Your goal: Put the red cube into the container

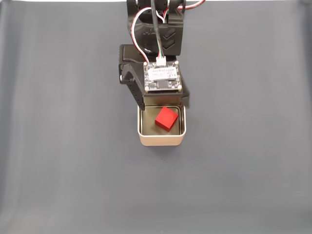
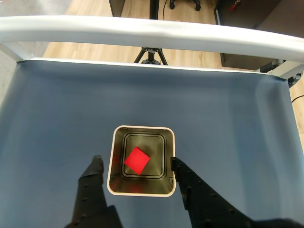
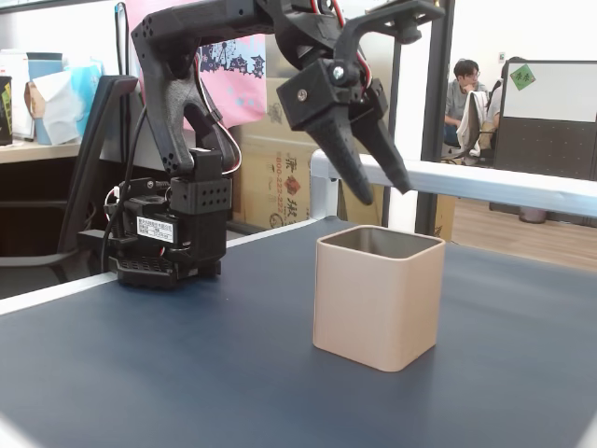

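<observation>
Your red cube (image 1: 166, 118) lies on the floor of the tin (image 1: 161, 140), turned cornerwise to the walls and touching neither finger, as the top-down fixed view and the wrist view (image 2: 137, 160) both show. The tin (image 2: 141, 190) stands upright and lidless on the dark blue table (image 1: 58, 146), its pale rim square with rounded corners. Your gripper (image 3: 380, 189) hangs released above the tin's far edge in the side-on fixed view, fingers spread and pointing down, their tips clear of the rim and holding nothing. In the wrist view the gripper (image 2: 135, 160) straddles the opening, one black finger (image 2: 92, 190) over the table just left of the tin and the other (image 2: 190, 187) just right of it, with the cube seen between them far below. From the side, the beige tin (image 3: 378, 303) hides the cube behind its wall. The black arm (image 3: 187, 103) arches over from its base (image 3: 168, 238), which sits on the table left of the tin in that view. From above, a small circuit board (image 1: 163, 78) with red, white and black wires rides on the wrist, covering the tin's upper edge. A pale rail (image 2: 142, 31) borders the table's far side in the wrist view, with wood flooring and a tripod (image 2: 151, 53) past it. A seated person appears in the background of the side view.
</observation>
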`<state>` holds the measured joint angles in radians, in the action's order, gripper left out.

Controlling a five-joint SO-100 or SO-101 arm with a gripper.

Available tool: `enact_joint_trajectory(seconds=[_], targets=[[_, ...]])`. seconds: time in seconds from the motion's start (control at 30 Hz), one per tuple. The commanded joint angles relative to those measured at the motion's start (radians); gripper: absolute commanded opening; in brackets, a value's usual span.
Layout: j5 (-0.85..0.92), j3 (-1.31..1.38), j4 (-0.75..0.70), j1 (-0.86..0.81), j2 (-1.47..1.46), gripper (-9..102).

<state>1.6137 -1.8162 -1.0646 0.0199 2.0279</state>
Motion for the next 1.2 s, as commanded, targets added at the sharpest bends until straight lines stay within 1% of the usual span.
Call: enact_joint_trajectory(seconds=[0.0, 0.07, 0.1, 0.23, 0.3, 0.5, 0.6, 0.67, 0.73, 0.93, 1.03, 1.17], targets=[[-0.040, 0.014, 0.031, -0.012, 0.054, 8], [-0.051, 0.009, 0.029, -0.028, 0.067, 2], [-0.052, 0.006, 0.031, -0.041, 0.075, 0], [-0.061, -0.014, 0.031, -0.121, 0.112, 0], [-0.035, -0.058, 0.034, -0.186, 0.150, 0], [0.066, -0.318, 0.069, -0.400, 0.321, 0], [0.100, -0.497, 0.106, -0.449, 0.417, 0], [0.115, -0.634, 0.161, -0.442, 0.491, 0], [0.109, -0.759, 0.216, -0.399, 0.569, 0], [-0.009, -0.997, 0.276, -0.183, 0.764, 0], [-0.051, -1.103, 0.272, -0.097, 0.885, 0], [-0.075, -1.198, 0.206, -0.032, 0.986, 0]])
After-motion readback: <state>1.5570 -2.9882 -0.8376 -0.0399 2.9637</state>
